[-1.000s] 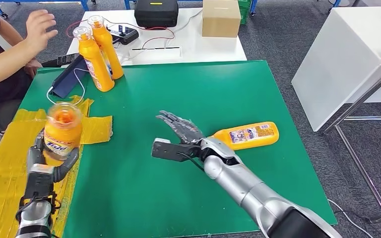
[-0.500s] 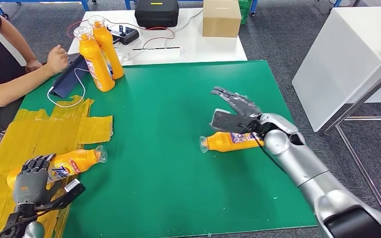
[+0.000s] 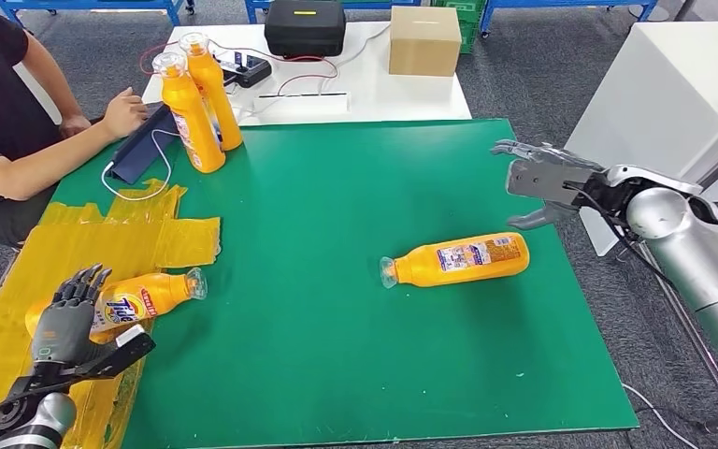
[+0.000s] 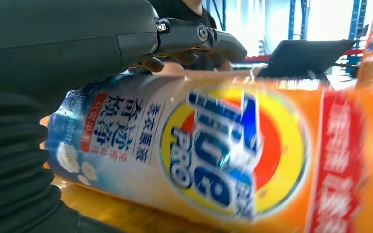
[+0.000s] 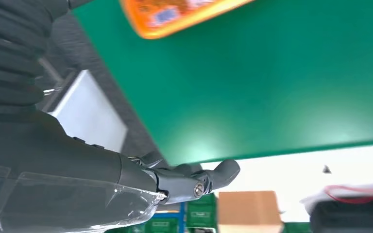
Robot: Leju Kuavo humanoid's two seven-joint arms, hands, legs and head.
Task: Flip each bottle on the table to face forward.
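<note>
Left hand (image 3: 64,323) low at the near left of the bench (image 3: 337,374), fingers spread, holding nothing, resting against the base of a bottle (image 3: 140,299). That bottle on its side on yellow tape (image 3: 103,243), cap pointing toward the bench's middle, blue and yellow label up; up close in the left wrist view (image 4: 223,150), dark fingers (image 4: 194,39) lying along its upper edge.

Right hand (image 3: 547,182) raised past the far right edge of the green mat (image 3: 355,187), fingers apart, empty. Second bottle (image 3: 458,259) lying on the mat, well apart from that hand, cap toward the left, white label showing.

Two upright bottles (image 3: 196,98) touching at the far left corner, beside a tablet (image 3: 140,145). Person's hand (image 3: 126,112) on the tablet. Black case (image 3: 304,26) and cardboard box (image 3: 423,39) on the white table behind.
</note>
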